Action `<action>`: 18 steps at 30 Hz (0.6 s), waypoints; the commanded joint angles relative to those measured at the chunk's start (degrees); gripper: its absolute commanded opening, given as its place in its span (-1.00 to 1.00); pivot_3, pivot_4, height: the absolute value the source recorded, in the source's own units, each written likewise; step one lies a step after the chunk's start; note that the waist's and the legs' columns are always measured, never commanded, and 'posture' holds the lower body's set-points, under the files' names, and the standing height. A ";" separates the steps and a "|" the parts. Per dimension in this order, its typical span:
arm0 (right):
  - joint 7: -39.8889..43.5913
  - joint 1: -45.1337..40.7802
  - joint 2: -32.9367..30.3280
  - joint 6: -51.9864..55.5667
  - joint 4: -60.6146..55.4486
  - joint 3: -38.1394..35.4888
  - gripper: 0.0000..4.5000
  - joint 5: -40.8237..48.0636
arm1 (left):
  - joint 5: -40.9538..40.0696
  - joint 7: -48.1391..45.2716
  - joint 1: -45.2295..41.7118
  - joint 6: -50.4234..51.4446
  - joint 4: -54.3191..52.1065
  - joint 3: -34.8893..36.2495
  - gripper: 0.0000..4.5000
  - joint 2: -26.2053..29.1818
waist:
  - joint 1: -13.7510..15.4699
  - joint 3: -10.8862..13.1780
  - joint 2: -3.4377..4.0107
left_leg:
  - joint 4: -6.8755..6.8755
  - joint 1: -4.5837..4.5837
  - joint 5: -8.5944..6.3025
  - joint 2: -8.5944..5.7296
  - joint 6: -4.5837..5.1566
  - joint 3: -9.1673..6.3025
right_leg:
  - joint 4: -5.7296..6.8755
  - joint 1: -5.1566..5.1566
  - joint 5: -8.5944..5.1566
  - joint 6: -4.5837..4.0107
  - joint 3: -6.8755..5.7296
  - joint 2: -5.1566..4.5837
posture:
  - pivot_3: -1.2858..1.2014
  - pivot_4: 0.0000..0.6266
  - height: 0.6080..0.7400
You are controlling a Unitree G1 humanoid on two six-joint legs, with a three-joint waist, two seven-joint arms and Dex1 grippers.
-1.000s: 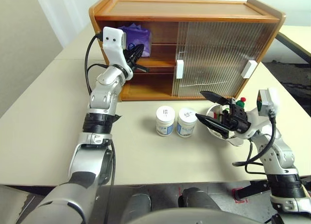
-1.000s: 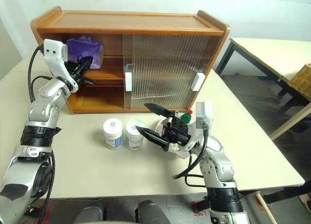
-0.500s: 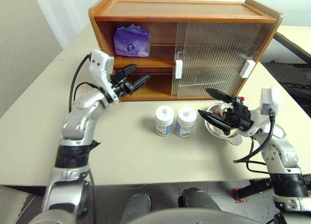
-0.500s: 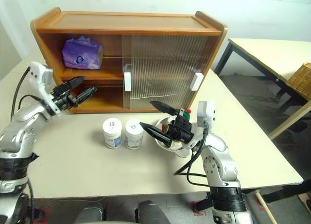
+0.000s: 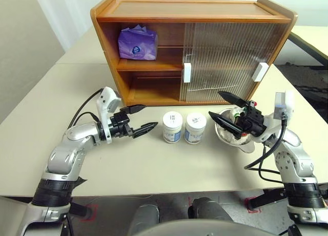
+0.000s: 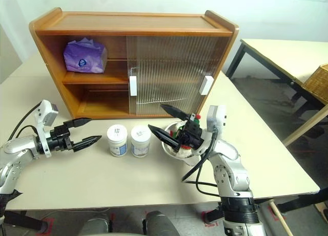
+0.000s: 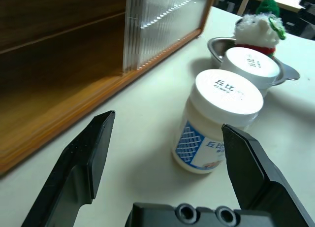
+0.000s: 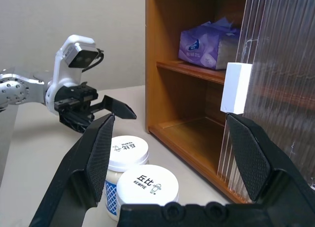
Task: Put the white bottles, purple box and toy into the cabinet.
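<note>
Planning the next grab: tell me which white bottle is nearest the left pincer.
The left-hand white bottle, directly facing the open left pincer. The other bottle stands beyond it, beside the steel bowl.

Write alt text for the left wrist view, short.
The left gripper has its jaws open toward a white bottle standing on the table, without touching it. A second white bottle stands behind it, then a steel bowl holding the toy. The cabinet runs alongside, open shelf nearest, ribbed sliding door beyond.

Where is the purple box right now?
The purple box sits on the upper shelf at the left, open end of the cabinet, above and behind the two white bottles on the table.
</note>
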 commanded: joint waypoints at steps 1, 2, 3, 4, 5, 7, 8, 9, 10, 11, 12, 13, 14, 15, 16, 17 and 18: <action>0.35 -0.76 -0.60 0.81 -0.68 0.16 1.00 0.46 | 1.52 -1.83 1.78 -1.10 -0.02 -2.93 0.99 0.45 | 0.00 -0.06 0.10 | 0.00 -0.01 -0.01 0.00 0.00 0.01 | 0.00 0.00 -0.01 -0.01 0.00 0.00 | -0.04 -1.00 1.00; 0.45 -0.92 -0.68 0.89 -0.65 0.24 1.00 0.40 | 1.56 -2.33 2.04 -1.09 0.44 -3.35 0.99 0.54 | 0.00 -0.06 0.10 | -0.01 -0.02 -0.01 0.00 0.00 0.02 | 0.00 0.01 -0.01 -0.01 0.01 0.00 | -0.04 -1.00 1.00; 0.60 -1.07 -0.76 0.95 -0.58 0.27 1.00 0.37 | 2.25 -3.01 2.27 -1.60 1.09 -4.16 0.99 0.82 | 0.00 -0.06 0.10 | -0.02 -0.04 -0.01 0.00 0.00 0.02 | 0.04 0.01 -0.01 -0.02 0.01 0.00 | -0.03 -1.00 1.00; 0.70 -1.20 -0.82 0.99 -0.50 0.27 1.00 0.36 | 3.03 -3.48 2.40 -2.32 1.58 -4.90 0.99 1.00 | 0.01 -0.07 0.11 | -0.02 -0.06 -0.01 0.01 0.00 0.02 | 0.07 0.01 -0.02 -0.02 0.01 0.01 | -0.03 -1.00 1.00; 0.77 -1.33 -0.86 1.00 -0.40 0.26 1.00 0.33 | 3.17 -3.61 2.36 -2.74 2.14 -5.33 0.99 0.59 | 0.01 -0.08 0.13 | -0.02 -0.06 -0.01 0.01 0.00 0.02 | 0.12 0.00 -0.02 -0.04 0.01 0.01 | -0.03 -1.00 1.00; 0.85 -1.49 -0.89 1.02 -0.27 0.23 1.00 0.30 | 4.00 -3.64 2.05 -3.87 3.44 -6.21 0.99 -0.11 | 0.01 -0.10 0.16 | -0.02 -0.06 -0.01 0.01 0.00 0.02 | 0.18 -0.01 -0.04 -0.06 0.01 0.01 | -0.03 -1.00 1.00; 0.87 -1.52 -0.89 1.03 -0.28 0.23 1.00 0.29 | 5.21 -3.57 1.58 -4.96 4.74 -7.28 0.99 -0.48 | 0.01 -0.11 0.17 | -0.02 -0.05 -0.01 0.02 0.00 0.02 | 0.19 -0.01 -0.04 -0.06 0.01 0.01 | -0.03 -1.00 1.00; 0.88 -1.54 -0.89 1.03 -0.29 0.22 1.00 0.29 | 6.17 -3.57 1.24 -5.83 5.67 -8.04 0.99 -0.67 | 0.02 -0.12 0.20 | -0.01 -0.05 -0.01 0.02 0.00 0.02 | 0.19 -0.01 -0.04 -0.06 0.01 0.01 | -0.03 -1.00 1.00; 0.89 -1.54 -0.89 1.05 -0.32 0.23 1.00 0.30 | 6.97 -3.50 0.88 -6.55 6.66 -8.68 0.99 -0.94 | 0.05 -0.13 0.21 | -0.01 -0.02 -0.01 0.02 0.00 0.01 | 0.19 -0.01 -0.04 -0.06 0.02 0.01 | -0.03 -1.00 1.00; 0.84 -1.54 -0.90 1.10 -0.37 0.24 1.00 0.27 | 7.90 -3.25 0.37 -7.47 7.83 -9.27 0.99 -1.37 | 0.08 -0.14 0.22 | 0.00 -0.02 -0.01 0.02 0.00 0.01 | 0.19 -0.02 -0.04 -0.06 0.02 0.00 | -0.03 -1.00 1.00; 0.81 -1.55 -0.90 1.14 -0.40 0.24 1.00 0.24 | 8.44 -3.12 0.04 -8.12 8.62 -9.60 0.99 -1.64 | 0.08 -0.14 0.22 | 0.00 -0.02 -0.01 0.02 0.00 0.00 | 0.19 -0.05 -0.04 -0.06 0.03 0.00 | -0.03 -1.00 1.00; 0.62 -1.49 -0.91 1.31 -0.60 0.25 1.00 0.23 | 9.01 -3.18 -0.47 -8.68 9.47 -10.20 0.99 -2.05 | 0.07 -0.14 0.22 | 0.00 -0.02 -0.01 0.02 0.00 0.00 | 0.19 -0.06 -0.04 -0.06 0.03 0.00 | -0.04 -1.00 1.00; 0.46 -1.45 -0.92 1.41 -0.76 0.26 1.00 0.19 | 9.43 -3.23 -0.91 -9.16 10.16 -10.67 0.99 -2.50 | 0.09 -0.14 0.22 | 0.00 -0.02 -0.01 0.03 0.00 0.00 | 0.19 -0.06 -0.04 -0.06 0.03 0.00 | -0.04 -1.00 1.00; 0.28 -1.41 -0.94 1.53 -0.91 0.27 1.00 0.11 | 9.72 -3.18 -1.37 -9.57 10.85 -11.12 0.99 -3.09 | 0.06 -0.14 0.23 | 0.00 -0.02 -0.01 0.02 0.00 0.00 | 0.19 -0.06 -0.04 -0.06 0.03 0.00 | -0.04 -1.00 1.00; 0.11 -1.39 -0.95 1.65 -1.00 0.28 1.00 0.04 | 10.14 -3.11 -1.83 -10.02 11.58 -11.61 0.99 -3.72 | 0.05 -0.15 0.24 | 0.00 -0.03 -0.01 0.02 0.00 0.00 | 0.19 -0.04 -0.04 -0.06 0.03 0.00 | -0.04 -1.00 1.00; -0.24 -1.33 -0.94 1.89 -1.15 0.22 1.00 0.03 | 10.55 -3.08 -2.07 -10.42 12.06 -11.99 0.99 -4.17 | 0.04 -0.15 0.24 | 0.00 -0.05 -0.01 0.02 0.00 0.01 | 0.19 -0.01 -0.04 -0.06 0.04 0.00 | -0.04 -1.00 1.00; -0.87 -1.38 -0.85 2.10 -1.14 0.13 1.00 -0.12 | 11.37 -2.96 -2.39 -11.15 12.79 -12.63 0.99 -4.69 | 0.01 -0.16 0.24 | 0.00 -0.10 -0.01 0.01 0.00 0.02 | 0.19 -0.01 -0.04 -0.05 0.03 0.00 | -0.04 -1.00 1.00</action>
